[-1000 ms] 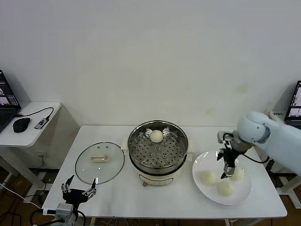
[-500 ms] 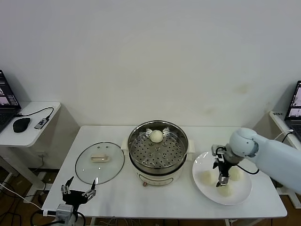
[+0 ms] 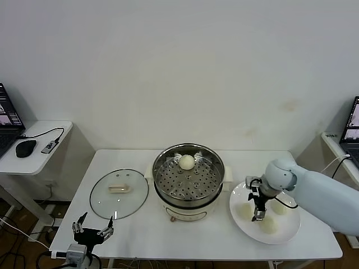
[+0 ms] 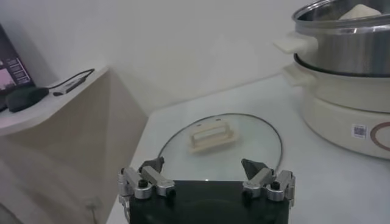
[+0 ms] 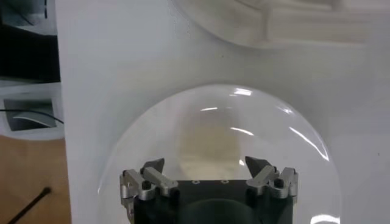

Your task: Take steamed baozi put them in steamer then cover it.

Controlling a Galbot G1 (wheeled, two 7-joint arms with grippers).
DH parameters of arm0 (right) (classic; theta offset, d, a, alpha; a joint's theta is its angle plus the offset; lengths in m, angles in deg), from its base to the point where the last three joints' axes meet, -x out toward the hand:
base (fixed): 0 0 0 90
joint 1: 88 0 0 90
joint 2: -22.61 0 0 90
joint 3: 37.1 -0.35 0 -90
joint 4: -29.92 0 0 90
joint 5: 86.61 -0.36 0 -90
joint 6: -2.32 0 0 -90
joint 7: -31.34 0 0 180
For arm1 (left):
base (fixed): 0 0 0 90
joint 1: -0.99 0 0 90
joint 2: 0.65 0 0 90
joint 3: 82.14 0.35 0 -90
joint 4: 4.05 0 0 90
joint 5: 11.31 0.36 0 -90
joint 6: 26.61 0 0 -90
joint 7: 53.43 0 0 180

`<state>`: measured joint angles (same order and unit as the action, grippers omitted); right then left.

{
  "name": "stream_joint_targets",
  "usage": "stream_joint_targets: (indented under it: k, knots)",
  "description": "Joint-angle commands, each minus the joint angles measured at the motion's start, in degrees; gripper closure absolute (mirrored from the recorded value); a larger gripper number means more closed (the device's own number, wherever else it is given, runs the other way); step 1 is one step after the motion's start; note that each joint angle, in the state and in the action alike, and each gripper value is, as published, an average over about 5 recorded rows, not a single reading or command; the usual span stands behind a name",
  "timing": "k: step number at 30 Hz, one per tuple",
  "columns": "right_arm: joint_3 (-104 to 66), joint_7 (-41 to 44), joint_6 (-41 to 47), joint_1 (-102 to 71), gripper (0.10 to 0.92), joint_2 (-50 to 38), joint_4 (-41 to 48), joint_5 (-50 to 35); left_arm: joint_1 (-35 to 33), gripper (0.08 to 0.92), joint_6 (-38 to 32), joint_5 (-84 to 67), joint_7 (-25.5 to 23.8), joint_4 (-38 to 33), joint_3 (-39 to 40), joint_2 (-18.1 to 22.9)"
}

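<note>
- Steamer (image 3: 188, 180) sits mid-table on its white base, lid off, one bun (image 3: 186, 162) resting on the holed tray toward the back.
- Right of the steamer is a white plate (image 3: 283, 230) with three more buns; I can see one clearly at (image 3: 268, 224), the others are partly behind the arm.
- Right gripper (image 3: 259, 212) hangs just over that plate, jaws spread wide, nothing held. Can't tell if it touches a bun.
- Glass lid (image 3: 119, 193) lies flat on the table left of the steamer, cream handle up.
- Left gripper (image 3: 93, 228) is parked well up, in front of the lid, off the table's front edge, jaws wide and empty too.
</note>
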<state>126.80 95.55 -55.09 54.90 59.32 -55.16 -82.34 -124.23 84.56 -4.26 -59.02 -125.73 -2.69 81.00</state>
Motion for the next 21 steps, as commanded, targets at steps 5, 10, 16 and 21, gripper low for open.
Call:
stream_joint_targets:
  k: [5, 10, 16, 21]
  knots:
    - [-1.7, -0.9, -1.5, -2.3, 0.203, 1.7, 2.4, 2.3, 0.0, 0.177, 0.1, 0.3, -0.1, 0.1, 0.3, 0.2]
    - [-2.2, -1.1, -2.1, -2.9, 0.203, 2.0, 3.1, 2.7, 0.1, 0.177, 0.1, 0.4, -0.1, 0.2, 0.4, 0.4]
    - [-2.6, -1.2, -2.1, -3.3, 0.208, 2.3, 3.4, 2.9, 0.1, 0.177, 0.1, 0.5, -0.1, 0.5, 0.5, 0.4]
    - [-2.7, -1.3, -2.1, -3.4, 0.291, 2.3, 3.4, 2.7, 0.3, 0.177, 0.2, 0.5, -0.1, 0.5, 0.6, 0.4]
